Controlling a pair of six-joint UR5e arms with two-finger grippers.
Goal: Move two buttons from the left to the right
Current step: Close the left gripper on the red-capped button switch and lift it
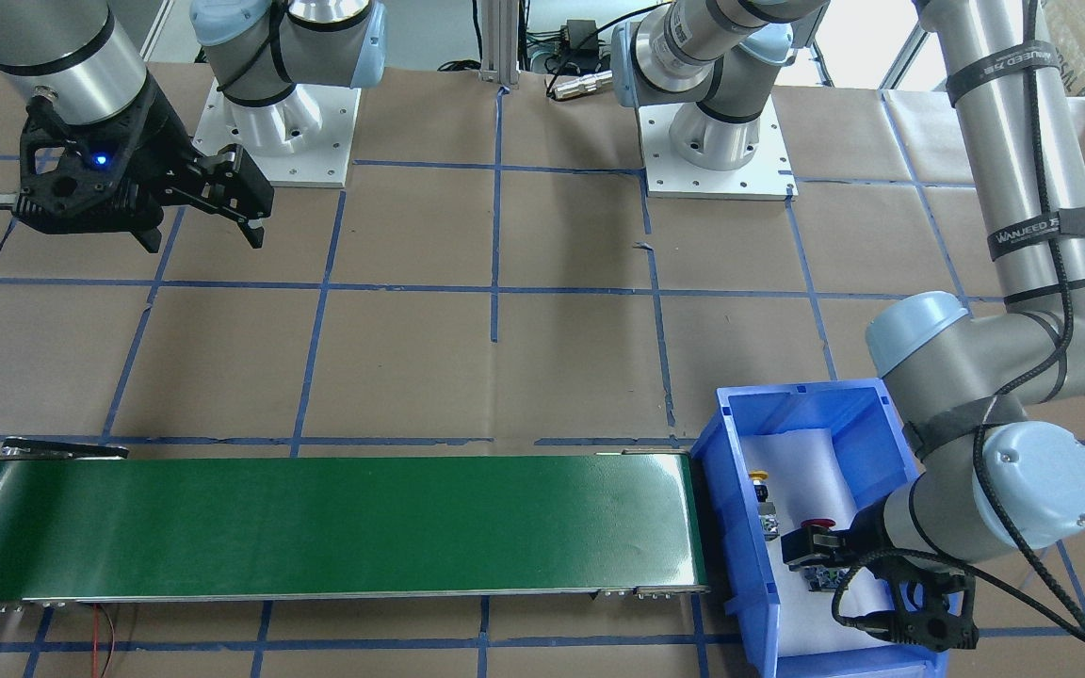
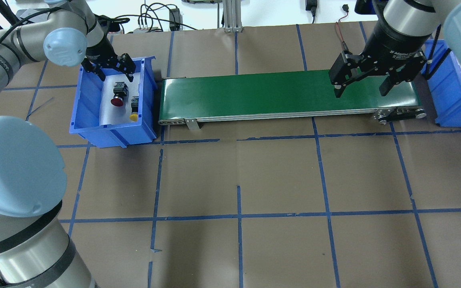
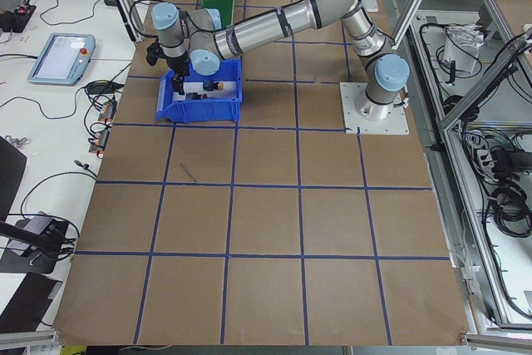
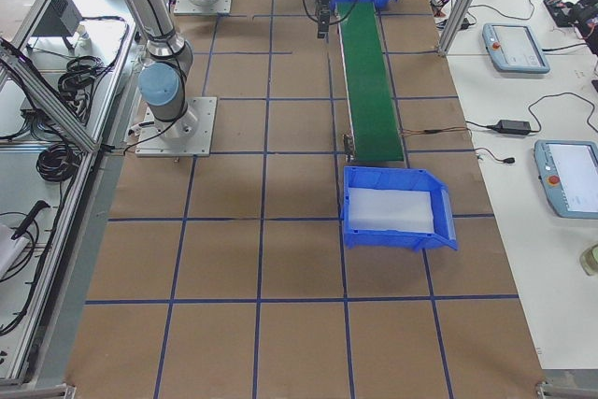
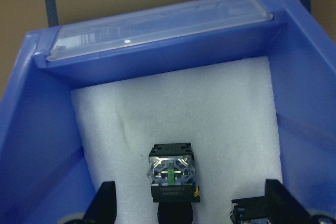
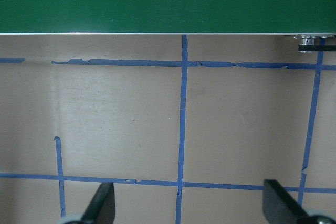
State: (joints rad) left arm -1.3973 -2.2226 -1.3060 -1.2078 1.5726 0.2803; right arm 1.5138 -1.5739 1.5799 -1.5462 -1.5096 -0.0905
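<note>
Left hand (image 2: 113,73) (fingers apart) hovers above the red button (image 2: 118,95).

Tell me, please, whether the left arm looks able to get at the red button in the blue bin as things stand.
Probably yes. The left gripper hangs open just above the red button in the blue bin, nothing covers it, and the yellow button lies apart beside it.

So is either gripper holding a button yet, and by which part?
Nothing is held. The left gripper is open above the red button, which lies in the blue bin; the right gripper is open and empty.
</note>
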